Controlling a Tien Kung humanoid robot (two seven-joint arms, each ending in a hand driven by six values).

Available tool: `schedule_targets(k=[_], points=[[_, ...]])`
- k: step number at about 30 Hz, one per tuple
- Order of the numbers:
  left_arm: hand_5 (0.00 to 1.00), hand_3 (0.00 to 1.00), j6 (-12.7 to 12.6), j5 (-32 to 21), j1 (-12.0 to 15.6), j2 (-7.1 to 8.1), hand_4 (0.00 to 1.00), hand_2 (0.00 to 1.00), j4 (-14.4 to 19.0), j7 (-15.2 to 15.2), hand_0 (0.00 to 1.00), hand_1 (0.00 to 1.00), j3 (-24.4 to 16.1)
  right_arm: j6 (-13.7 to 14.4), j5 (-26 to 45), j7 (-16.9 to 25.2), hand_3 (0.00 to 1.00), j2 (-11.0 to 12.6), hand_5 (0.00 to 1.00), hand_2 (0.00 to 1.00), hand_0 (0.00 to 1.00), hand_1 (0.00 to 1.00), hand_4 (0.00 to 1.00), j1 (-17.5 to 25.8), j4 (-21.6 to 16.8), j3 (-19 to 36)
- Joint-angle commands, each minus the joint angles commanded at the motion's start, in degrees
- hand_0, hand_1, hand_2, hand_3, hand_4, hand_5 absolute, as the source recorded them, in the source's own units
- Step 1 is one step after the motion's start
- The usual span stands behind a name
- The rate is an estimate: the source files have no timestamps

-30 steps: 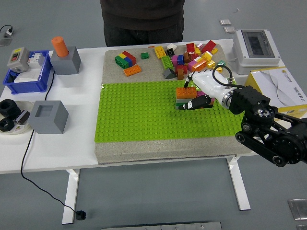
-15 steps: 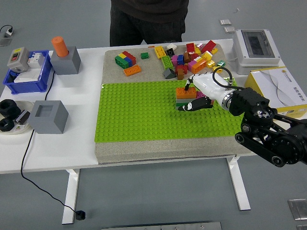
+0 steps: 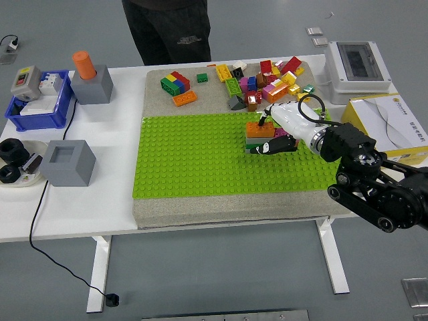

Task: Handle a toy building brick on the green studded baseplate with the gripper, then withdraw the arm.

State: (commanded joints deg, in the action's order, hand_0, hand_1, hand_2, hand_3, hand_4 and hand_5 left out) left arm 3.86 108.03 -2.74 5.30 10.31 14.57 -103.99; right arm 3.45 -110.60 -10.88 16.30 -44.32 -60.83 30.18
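Note:
A green studded baseplate (image 3: pixel 200 157) lies on a grey mat. On it stands a small stack with an orange brick (image 3: pixel 257 130) on top and green and dark bricks below. My right hand (image 3: pixel 275 134), white-backed with dark fingers, reaches in from the right and its fingers are curled around the right side of this stack. The left arm is out of view.
A pile of loose coloured bricks (image 3: pixel 264 81) and a few single ones (image 3: pixel 176 85) lie on the mat behind the baseplate. Grey blocks (image 3: pixel 67 162), a blue bin (image 3: pixel 37 103), a white box (image 3: pixel 358 63) and a carton (image 3: pixel 394 127) flank the mat. A person (image 3: pixel 167 30) stands beyond the table.
My right hand has stayed at the brick stack with only small shifts. The person behind the table has stepped to the left.

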Motion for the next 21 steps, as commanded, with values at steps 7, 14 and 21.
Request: schedule_targets(k=[7, 14, 21], points=[[0.914, 0.454, -0.09, -0.25, -0.02, -0.01, 0.998, 0.753, 0.0, -0.09, 0.792, 0.808, 0.14, -0.04, 0.05, 0.01, 0.595, -0.02, 0.643, 0.864, 0.851, 0.81, 0.979, 0.18, 0.16, -0.36], [0.912, 0.456, -0.03, 0.04, 0.06, 0.01, 0.998, 0.753, 0.0, -0.08, 0.792, 0.808, 0.0, -0.12, 0.09, -0.02, 0.593, -0.07, 0.642, 0.862, 0.853, 0.808, 0.976, 0.26, 0.33, -0.85], [0.912, 0.456, -0.07, -0.11, 0.18, -0.06, 0.998, 0.753, 0.0, -0.09, 0.793, 0.808, 0.09, -0.24, -0.21, -0.09, 0.59, -0.19, 0.639, 0.86, 0.854, 0.808, 0.97, 0.36, 0.5, -1.32]])
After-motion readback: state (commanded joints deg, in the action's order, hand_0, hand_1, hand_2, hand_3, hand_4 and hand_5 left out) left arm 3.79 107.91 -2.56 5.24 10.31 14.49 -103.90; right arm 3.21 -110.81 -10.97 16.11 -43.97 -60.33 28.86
